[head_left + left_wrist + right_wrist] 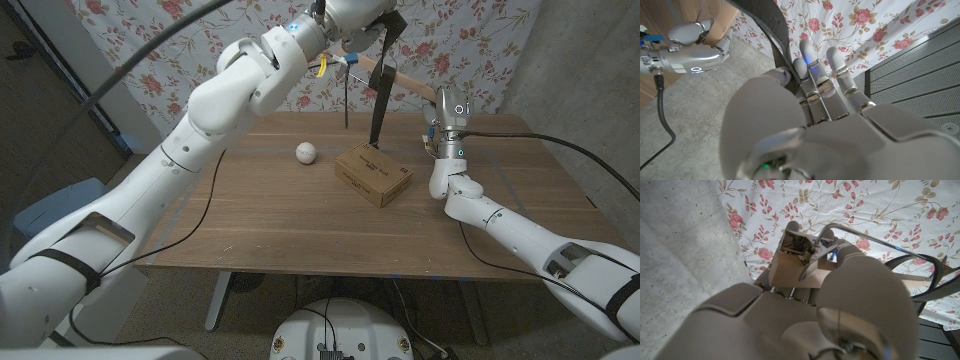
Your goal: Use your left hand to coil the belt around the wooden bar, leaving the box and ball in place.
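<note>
Belt (380,95) in raised left hand (345,12), over wooden bar (400,77).

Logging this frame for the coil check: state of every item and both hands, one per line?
Dark leather belt: looped over the bar, tail hanging towards the box.
Light wooden bar: raised above the table, held at one end.
Brown cardboard box: closed, on the table.
White ball: resting on the table, apart from the box.
Left hand: raised, gripping the belt.
Right hand: holding the bar.

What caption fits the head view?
Left hand drapes belt over wooden bar held by right hand.
</note>
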### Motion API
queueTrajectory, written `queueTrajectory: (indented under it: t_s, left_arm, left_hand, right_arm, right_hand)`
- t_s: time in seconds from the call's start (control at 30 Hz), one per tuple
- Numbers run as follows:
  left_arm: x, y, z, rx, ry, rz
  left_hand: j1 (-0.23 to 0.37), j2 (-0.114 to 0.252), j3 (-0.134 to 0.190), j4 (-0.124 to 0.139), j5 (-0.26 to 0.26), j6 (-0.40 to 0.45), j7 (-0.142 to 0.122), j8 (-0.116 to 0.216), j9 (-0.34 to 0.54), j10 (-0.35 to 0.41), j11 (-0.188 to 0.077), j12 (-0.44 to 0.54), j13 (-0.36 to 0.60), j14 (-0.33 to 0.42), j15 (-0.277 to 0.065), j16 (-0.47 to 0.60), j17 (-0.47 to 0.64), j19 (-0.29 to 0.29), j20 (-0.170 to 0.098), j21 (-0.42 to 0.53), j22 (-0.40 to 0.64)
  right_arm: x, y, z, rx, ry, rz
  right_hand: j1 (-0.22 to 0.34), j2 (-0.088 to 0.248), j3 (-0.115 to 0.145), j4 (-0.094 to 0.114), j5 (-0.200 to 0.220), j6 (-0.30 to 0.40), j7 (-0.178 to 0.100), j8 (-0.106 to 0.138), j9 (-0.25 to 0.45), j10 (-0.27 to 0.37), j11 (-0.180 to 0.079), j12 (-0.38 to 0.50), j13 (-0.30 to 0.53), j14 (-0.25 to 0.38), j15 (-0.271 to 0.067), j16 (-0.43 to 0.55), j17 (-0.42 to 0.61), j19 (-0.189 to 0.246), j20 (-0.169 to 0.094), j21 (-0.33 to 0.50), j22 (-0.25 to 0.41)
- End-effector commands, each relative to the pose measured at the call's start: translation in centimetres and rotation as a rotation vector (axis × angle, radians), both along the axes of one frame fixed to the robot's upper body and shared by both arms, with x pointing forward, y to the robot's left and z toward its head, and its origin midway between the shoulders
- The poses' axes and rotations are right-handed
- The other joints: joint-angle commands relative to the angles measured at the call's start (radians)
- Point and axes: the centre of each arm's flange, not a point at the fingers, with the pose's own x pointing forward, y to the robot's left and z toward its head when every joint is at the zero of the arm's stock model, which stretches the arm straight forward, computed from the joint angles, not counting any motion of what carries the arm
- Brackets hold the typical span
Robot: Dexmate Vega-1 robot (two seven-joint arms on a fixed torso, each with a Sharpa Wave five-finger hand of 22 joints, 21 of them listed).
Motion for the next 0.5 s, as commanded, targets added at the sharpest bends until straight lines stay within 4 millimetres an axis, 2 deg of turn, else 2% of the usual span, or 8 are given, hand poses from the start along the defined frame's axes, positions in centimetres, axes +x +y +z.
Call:
queueTrajectory:
  t_s: [0.03, 0.5]
  left_arm:
    - [-2.0, -1.0, 4.6, -0.024, -0.121, -0.040]
    - [-2.4, -2.5, 11.4, -0.072, -0.205, -0.036]
  left_hand:
    - [0.042, 0.028, 0.005, -0.008, 0.004, 0.035, -0.006, 0.092, 0.035, 0.055, -0.042, -0.004, -0.003, 0.020, -0.035, -0.001, 0.005, 0.020, -0.011, 0.007, 0.007]
    - [0.043, 0.020, 0.009, -0.006, 0.005, 0.041, -0.005, 0.085, 0.014, 0.060, -0.040, -0.010, -0.008, 0.024, -0.033, -0.011, 0.008, 0.018, -0.018, 0.000, 0.003]
  right_arm:
    - [-0.1, 0.1, -1.3, -0.040, 0.009, 0.004]
    - [0.6, 0.4, -2.3, -0.086, 0.009, -0.019]
  right_hand:
    - [0.060, 0.060, 0.035, 0.037, 0.004, 0.018, -0.008, -0.004, 0.000, -0.005, -0.001, -0.003, -0.001, -0.006, -0.097, 0.006, 0.003, -0.007, -0.147, -0.004, 0.000]
    - [0.060, 0.058, 0.031, 0.039, 0.006, 0.019, -0.010, -0.004, 0.001, -0.005, 0.000, -0.002, 0.002, -0.007, -0.097, 0.005, 0.003, -0.014, -0.148, -0.011, 0.000]
